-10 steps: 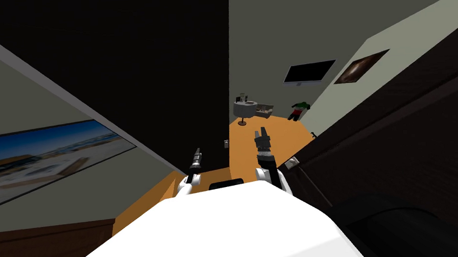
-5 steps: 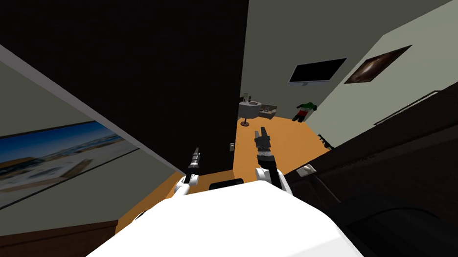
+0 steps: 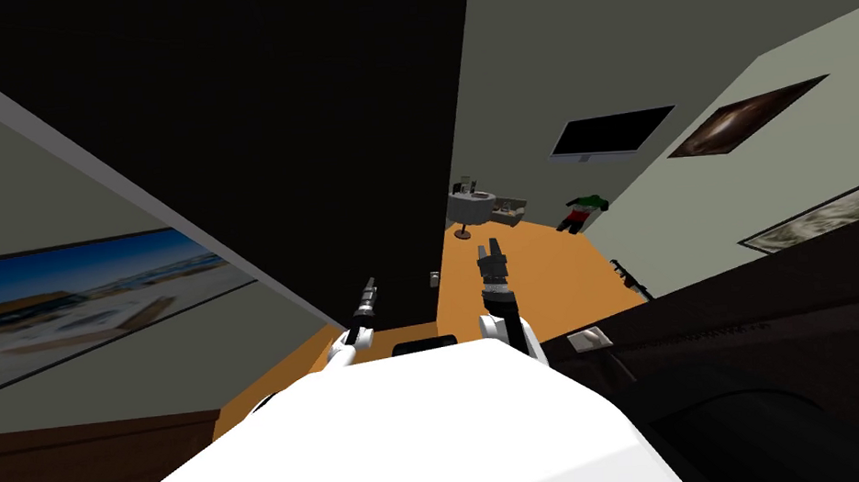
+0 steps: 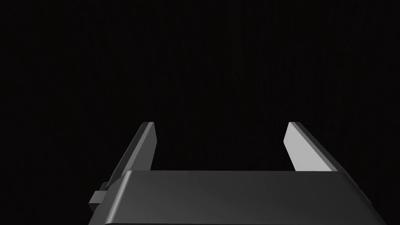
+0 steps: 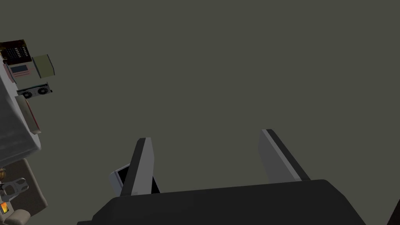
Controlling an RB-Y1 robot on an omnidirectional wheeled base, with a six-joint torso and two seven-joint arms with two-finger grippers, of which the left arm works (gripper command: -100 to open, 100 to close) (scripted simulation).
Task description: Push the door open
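Standing right of right end effector (image 3: 490,247), apart: dark door (image 3: 772,317).

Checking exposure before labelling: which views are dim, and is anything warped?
Head view: lines splay toward corners, dark door barely lit. Left wrist view: left pincer open before a flat black surface. Right wrist view: even grey wall, no glare.

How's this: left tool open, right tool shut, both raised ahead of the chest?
Wrong on one point: the right tool, light grey blades on a dark box, is open, blades standing apart, per the right wrist view. Left tool open, yes.
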